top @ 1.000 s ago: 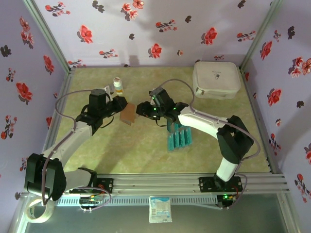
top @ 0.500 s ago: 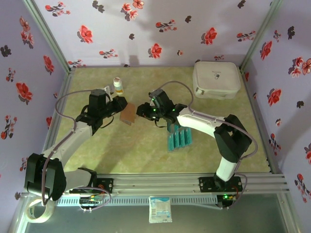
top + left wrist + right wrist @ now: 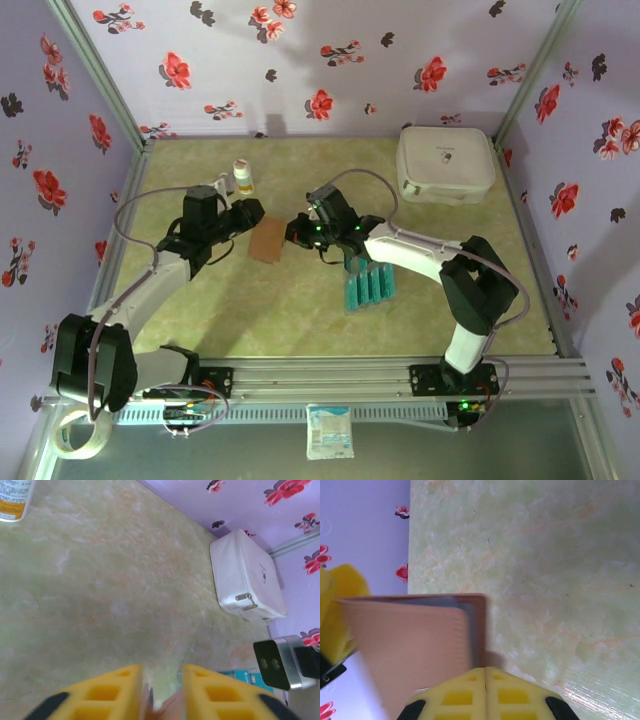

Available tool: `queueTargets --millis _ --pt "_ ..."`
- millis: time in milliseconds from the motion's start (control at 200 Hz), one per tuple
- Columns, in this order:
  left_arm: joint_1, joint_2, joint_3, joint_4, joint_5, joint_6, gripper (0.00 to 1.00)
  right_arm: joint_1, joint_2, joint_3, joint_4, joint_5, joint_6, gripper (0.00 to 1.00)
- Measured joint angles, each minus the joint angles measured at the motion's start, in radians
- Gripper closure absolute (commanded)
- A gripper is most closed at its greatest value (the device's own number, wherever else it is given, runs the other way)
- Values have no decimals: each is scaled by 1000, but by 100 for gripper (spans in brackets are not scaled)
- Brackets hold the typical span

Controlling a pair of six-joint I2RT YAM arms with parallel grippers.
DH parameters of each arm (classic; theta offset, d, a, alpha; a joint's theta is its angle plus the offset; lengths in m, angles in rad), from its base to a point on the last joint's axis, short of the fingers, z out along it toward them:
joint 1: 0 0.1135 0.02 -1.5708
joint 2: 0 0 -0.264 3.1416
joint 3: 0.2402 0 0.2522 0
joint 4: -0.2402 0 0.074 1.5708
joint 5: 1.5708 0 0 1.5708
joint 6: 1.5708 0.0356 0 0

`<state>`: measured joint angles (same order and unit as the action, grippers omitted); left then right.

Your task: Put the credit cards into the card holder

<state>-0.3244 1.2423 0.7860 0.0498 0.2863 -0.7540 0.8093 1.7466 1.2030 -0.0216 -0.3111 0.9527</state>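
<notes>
The reddish-brown card holder (image 3: 268, 240) lies between my two grippers on the table's left half. My left gripper (image 3: 250, 212) is at its far-left edge; in the left wrist view the yellow fingers (image 3: 120, 690) stand apart, and the card holder's splayed leaves (image 3: 167, 707) rise loosely between them. My right gripper (image 3: 297, 228) is shut at its right edge. In the right wrist view its fingertips (image 3: 485, 670) meet flush at the card holder's (image 3: 405, 640) corner, with no leaf visible between them. Several teal credit cards (image 3: 368, 283) lie in a row under my right arm.
A white rounded case (image 3: 445, 163) sits at the back right. A small bottle (image 3: 242, 178) stands behind my left gripper. Floral walls close in the table on three sides. The card row's end (image 3: 240, 674) shows beside my left gripper's fingers.
My left jaws have parted from their grip on the card holder, which now lies flatter. My right jaws have closed fully at its right edge.
</notes>
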Motion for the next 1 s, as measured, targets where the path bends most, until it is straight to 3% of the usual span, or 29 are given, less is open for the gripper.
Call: queueTargets --millis 150,645,1000 --pt "39 67 -18 40 41 3 56 0 0 58 -32 -4 -11 100" --pt "53 224 -159 264 118 -46 54 0 -3 61 -50 -8 -9 100" --pt "58 188 -168 133 98 -1 53 -11 2 -27 24 -8 -2 100"
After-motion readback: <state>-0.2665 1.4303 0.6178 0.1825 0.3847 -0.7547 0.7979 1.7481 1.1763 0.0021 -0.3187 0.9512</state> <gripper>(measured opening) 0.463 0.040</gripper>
